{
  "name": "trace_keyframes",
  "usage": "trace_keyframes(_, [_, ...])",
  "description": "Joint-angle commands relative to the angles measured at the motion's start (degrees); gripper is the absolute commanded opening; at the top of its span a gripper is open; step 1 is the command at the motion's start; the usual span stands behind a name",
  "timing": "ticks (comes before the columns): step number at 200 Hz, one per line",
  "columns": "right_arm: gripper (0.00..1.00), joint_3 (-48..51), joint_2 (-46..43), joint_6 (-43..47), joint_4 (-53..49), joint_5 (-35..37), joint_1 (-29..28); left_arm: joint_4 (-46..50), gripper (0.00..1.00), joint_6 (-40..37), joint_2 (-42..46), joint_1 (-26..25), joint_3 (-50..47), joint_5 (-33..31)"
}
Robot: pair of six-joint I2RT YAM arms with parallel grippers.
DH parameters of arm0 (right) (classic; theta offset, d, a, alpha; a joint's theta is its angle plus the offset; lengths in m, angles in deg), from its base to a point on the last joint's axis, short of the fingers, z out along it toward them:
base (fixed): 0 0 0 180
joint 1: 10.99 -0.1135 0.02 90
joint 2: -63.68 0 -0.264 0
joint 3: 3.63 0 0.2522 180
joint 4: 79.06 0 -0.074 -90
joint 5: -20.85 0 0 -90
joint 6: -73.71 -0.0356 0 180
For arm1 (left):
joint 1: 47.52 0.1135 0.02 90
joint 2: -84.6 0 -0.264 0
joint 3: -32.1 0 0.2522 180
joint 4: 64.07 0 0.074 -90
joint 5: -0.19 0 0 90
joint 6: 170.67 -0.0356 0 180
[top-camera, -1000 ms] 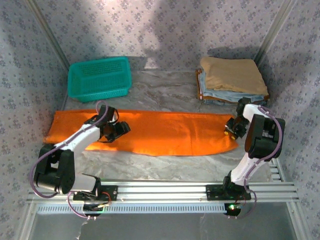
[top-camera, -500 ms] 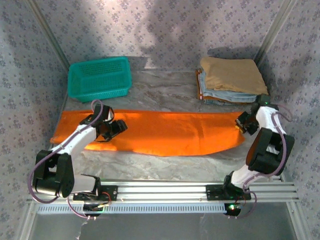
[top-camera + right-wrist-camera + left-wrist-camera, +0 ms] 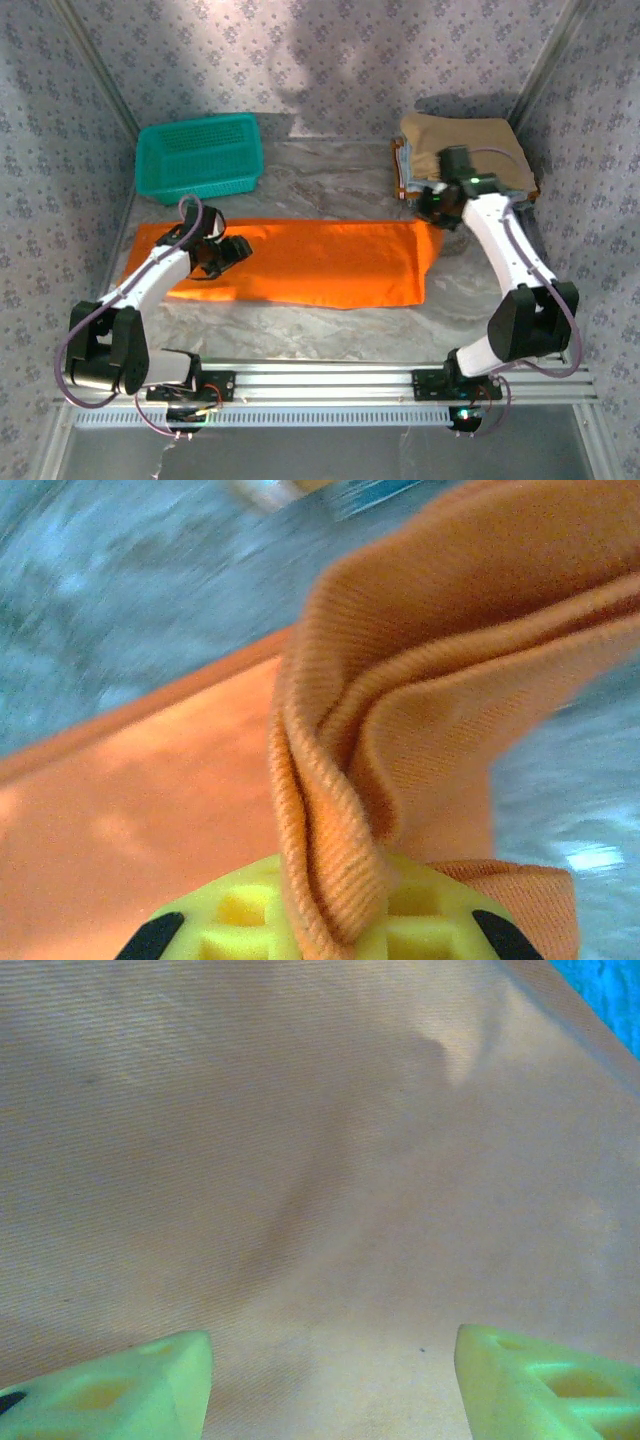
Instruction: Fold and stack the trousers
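Nearest, the left claw (image 3: 228, 252) hangs with its pale green fingers (image 3: 130, 1390) set wide apart and nothing between them. It points down at the bright orange soft cloth trousers (image 3: 320, 265). In the left wrist view the orange cloth (image 3: 300, 1160) runs flat and smooth beneath and ahead of this claw (image 3: 335, 1385), with one shallow crease.

The trousers lie as a long band across the grey marbled counter (image 3: 330, 180). They reach from just left of the left claw all the way over to the right claw (image 3: 434, 204).

The right claw (image 3: 335, 925) is pinched tight on the far right corner of the trousers. Its yellow fingers (image 3: 230, 920) clamp a doubled, ribbed fold of the orange cloth (image 3: 440, 600), which stands up out of the grip. To the left of this claw the cloth lies flat, and bare counter (image 3: 120, 570) shows beyond it.

Just behind the right claw, on its far side, sits a stack of folded clothes topped by a tan folded garment (image 3: 480, 145). Beyond the left claw, well apart from it, stands a teal plastic mesh basket (image 3: 200, 155), a sliver of which (image 3: 615, 990) shows past the cloth.
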Motion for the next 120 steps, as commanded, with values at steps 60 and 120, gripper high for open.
trace_keyframes(60, [0.00,-24.5,23.7,-14.2,-0.8,8.2,-29.7,2.6,0.65,-0.7,2.3,4.3,3.5,1.0])
trace_keyframes(120, [0.00,-36.5,35.7,-15.9,-3.4,6.9,-35.2,3.7,0.65,-1.3,4.5,7.3,2.5,2.5])
